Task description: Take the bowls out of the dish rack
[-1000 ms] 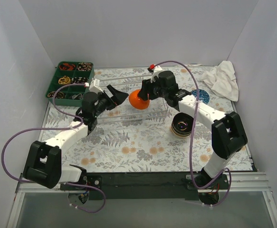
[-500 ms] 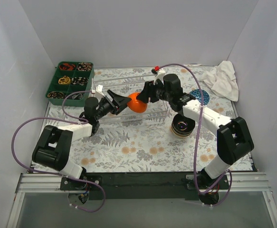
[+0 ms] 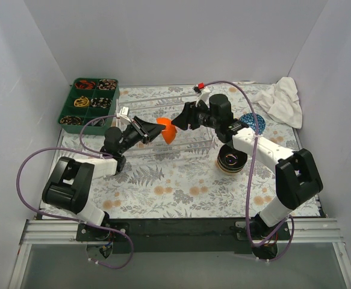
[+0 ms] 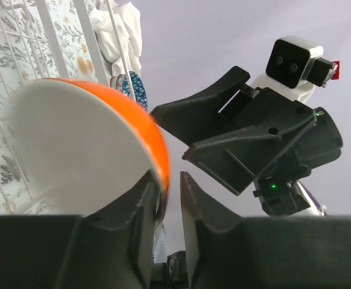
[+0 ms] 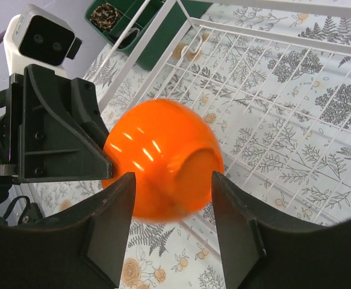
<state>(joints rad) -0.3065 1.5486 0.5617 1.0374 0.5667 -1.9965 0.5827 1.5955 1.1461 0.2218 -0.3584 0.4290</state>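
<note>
Above the dish rack [image 3: 181, 129], my left gripper [image 4: 166, 198] pinches the orange bowl's [image 4: 91, 144] rim; the right gripper [image 5: 172, 208] stands open around its base. Glazed ceramic looks slippery and breakable, so I favour the rim.

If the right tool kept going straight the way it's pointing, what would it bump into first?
Most likely the orange bowl, which sits right between and ahead of the right tool. The left tool pinches that bowl's rim just beyond it. Depth is hard to judge, so the right fingers may already be touching the bowl.
</note>
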